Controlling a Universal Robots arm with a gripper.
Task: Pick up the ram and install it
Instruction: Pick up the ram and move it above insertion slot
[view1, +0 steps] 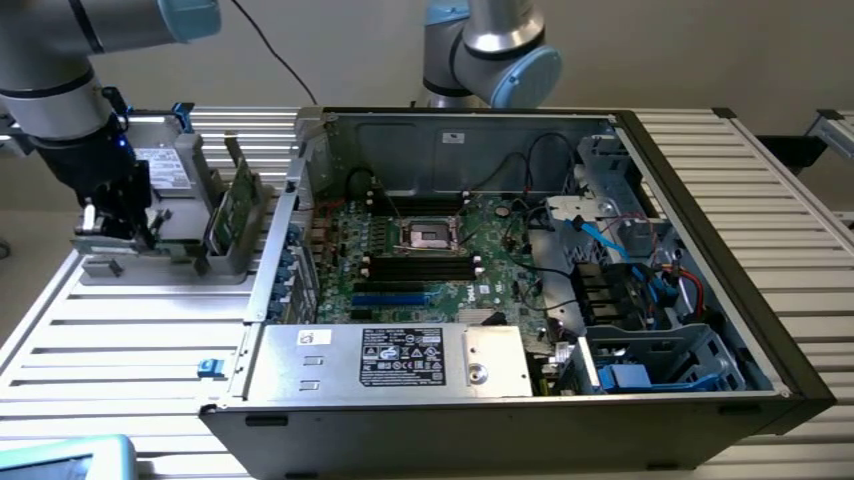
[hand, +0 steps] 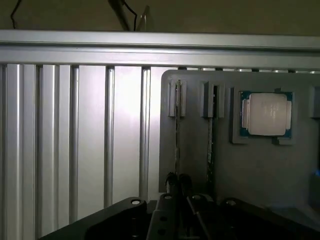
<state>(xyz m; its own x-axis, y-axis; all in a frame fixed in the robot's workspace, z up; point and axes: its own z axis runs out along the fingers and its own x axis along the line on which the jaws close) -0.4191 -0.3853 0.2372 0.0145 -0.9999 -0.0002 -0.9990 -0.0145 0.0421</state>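
My gripper (hand: 178, 181) is pressed together on the ram (hand: 177, 145). In the wrist view the stick shows edge-on as a thin line standing just above a slot of the grey holder (hand: 195, 165). My two dark fingertips (hand: 171, 179) sit on either side of it near its middle, with hardly any gap between them, and its far end is just above the notch at the holder's rim. So the ram is right between my fingers and already lifted just above its slot.

A second thin stick (hand: 212, 145) stands edge-on in the neighbouring slot, just beside mine but apart from my fingers. Past that one, the square silver processor chip (hand: 266, 114) lies flat in its own recess, well clear of my grip.

In the exterior view my gripper (view1: 118, 228) points down into the holder (view1: 147, 268), which rests on the slatted table (view1: 120, 340) toward the exterior view's left. A grey drive with a white label (view1: 171, 170) stands at the back of the holder, near my wrist. The open computer case (view1: 441, 150) lies to the exterior view's right of the holder, its motherboard (view1: 494, 270) facing up. The dark memory slots (view1: 420, 265) on that board are well apart from where I hold the ram
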